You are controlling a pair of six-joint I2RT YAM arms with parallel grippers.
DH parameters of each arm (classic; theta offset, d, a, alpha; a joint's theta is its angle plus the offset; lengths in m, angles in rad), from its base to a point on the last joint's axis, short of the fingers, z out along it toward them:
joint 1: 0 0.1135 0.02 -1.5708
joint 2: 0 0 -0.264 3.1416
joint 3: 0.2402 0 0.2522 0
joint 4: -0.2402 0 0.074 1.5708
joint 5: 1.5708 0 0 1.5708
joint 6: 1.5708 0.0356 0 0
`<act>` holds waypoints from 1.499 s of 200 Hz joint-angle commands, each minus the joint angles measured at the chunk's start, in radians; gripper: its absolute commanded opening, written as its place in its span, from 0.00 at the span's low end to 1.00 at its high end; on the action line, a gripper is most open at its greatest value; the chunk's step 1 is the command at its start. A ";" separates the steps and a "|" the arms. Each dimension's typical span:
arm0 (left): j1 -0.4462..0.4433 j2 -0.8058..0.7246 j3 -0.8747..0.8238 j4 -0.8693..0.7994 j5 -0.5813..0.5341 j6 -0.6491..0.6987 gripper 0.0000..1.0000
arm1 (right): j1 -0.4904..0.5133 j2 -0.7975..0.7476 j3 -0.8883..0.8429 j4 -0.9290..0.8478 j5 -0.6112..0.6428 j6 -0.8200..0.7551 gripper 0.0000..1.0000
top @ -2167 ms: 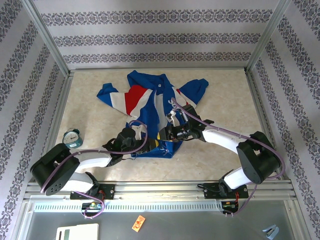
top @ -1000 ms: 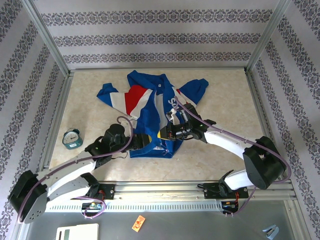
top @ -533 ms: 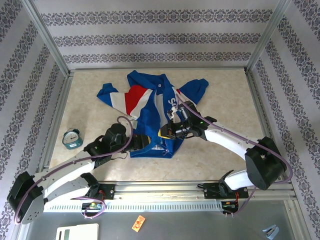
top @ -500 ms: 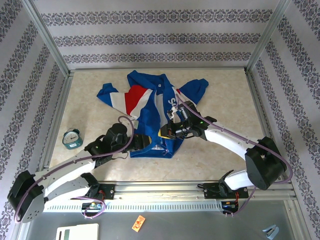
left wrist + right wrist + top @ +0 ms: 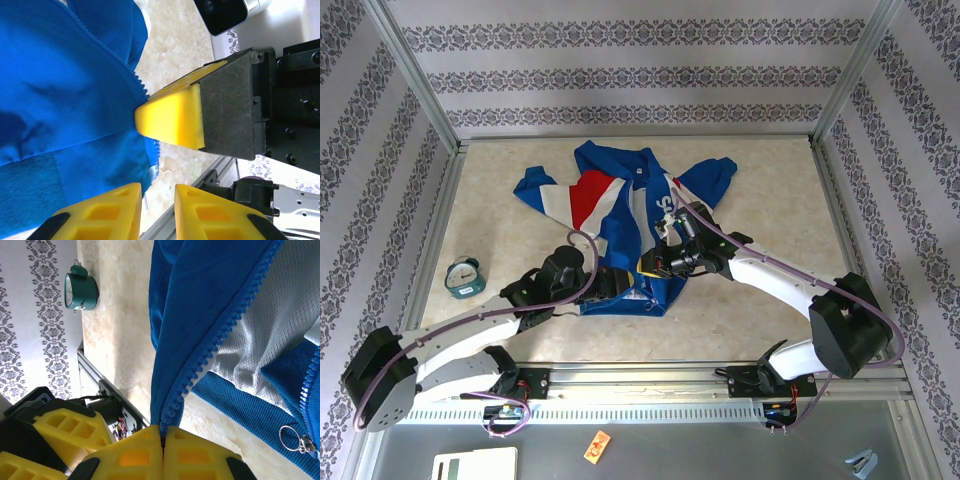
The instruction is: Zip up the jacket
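Right gripper [image 5: 161, 432] had its yellow fingers pressed together on the blue toothed zipper edge of the jacket [image 5: 200, 290], near the ribbed hem. A metal pull ring [image 5: 295, 437] lay on the hem toward 4 o'clock in that wrist view. From above, the jacket [image 5: 605, 200] lay spread open on the table [image 5: 770, 190], collar toward 12 o'clock and hem toward 6, sleeves out toward 10 and 2. The right gripper [image 5: 655, 265] reached the hem from 4 o'clock, and the left gripper [image 5: 620, 285] came in from 8 o'clock, just beside it. In the left wrist view, the left gripper [image 5: 157, 187] showed a narrow gap between its fingers at the hem's edge; I could not tell whether it nipped the cloth. A teal alarm clock [image 5: 465, 277] stood at 9 o'clock of the hem, well apart.
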 commanded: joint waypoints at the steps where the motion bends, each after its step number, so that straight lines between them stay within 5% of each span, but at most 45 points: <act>1: -0.016 0.040 -0.033 0.172 0.019 -0.054 0.22 | 0.014 0.010 0.030 0.008 0.000 0.016 0.00; 159: -0.016 0.061 -0.140 0.307 -0.035 -0.117 0.34 | 0.022 0.030 -0.006 0.074 -0.003 0.057 0.00; 300: -0.016 0.105 -0.217 0.521 -0.033 -0.171 0.15 | 0.038 0.053 -0.032 0.143 -0.008 0.101 0.00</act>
